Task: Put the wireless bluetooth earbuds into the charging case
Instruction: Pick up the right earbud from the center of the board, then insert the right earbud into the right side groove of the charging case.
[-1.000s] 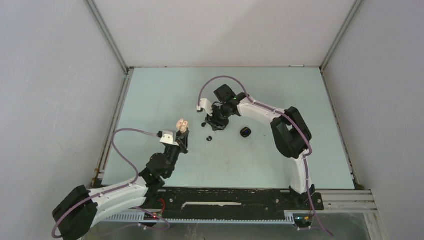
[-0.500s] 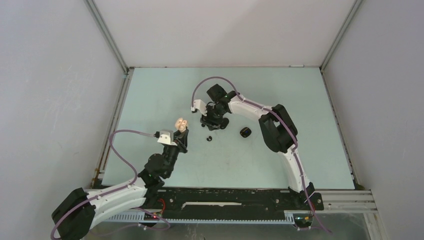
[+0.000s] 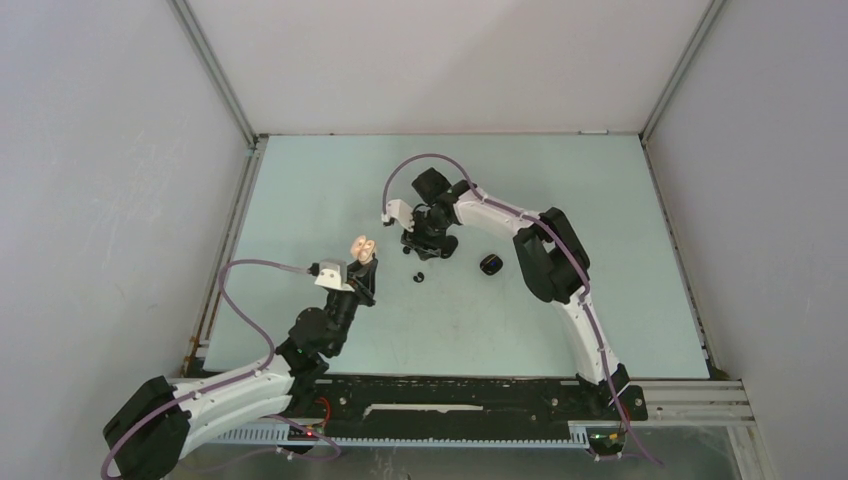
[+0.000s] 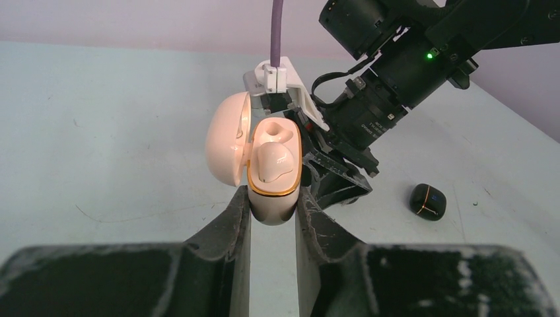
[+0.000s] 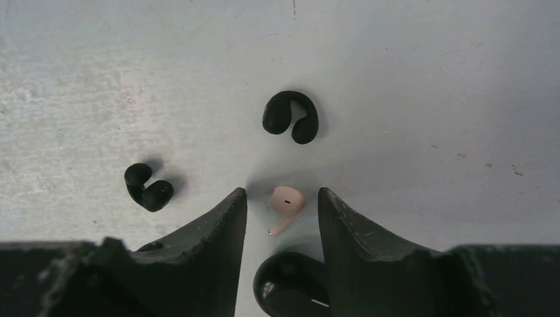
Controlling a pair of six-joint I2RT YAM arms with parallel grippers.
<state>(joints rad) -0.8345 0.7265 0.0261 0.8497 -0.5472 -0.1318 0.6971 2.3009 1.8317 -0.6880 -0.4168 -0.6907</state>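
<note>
My left gripper [image 4: 272, 198] is shut on the base of a pinkish-white charging case [image 4: 272, 178], held off the table with its lid [image 4: 228, 145] swung open to the left. One pale earbud [image 4: 274, 160] lies in the case. In the top view that case [image 3: 364, 245] is left of centre. My right gripper [image 5: 282, 195] points down at the table, open, with a pale earbud [image 5: 285, 203] lying between its fingers and touching neither. Two black earbuds [image 5: 290, 116] [image 5: 146, 187] lie just beyond the fingertips.
A glossy black case [image 5: 290, 290] lies on the table between the right fingers, nearer the wrist. Another shut black case [image 3: 490, 264] with a gold seam sits right of the right gripper [image 3: 428, 245]. The table's raised rim [image 3: 250, 150] and walls enclose the area.
The right arm has shifted a little to the left, its gripper staying low over the loose earbuds. The left arm and the case it holds have not moved.
</note>
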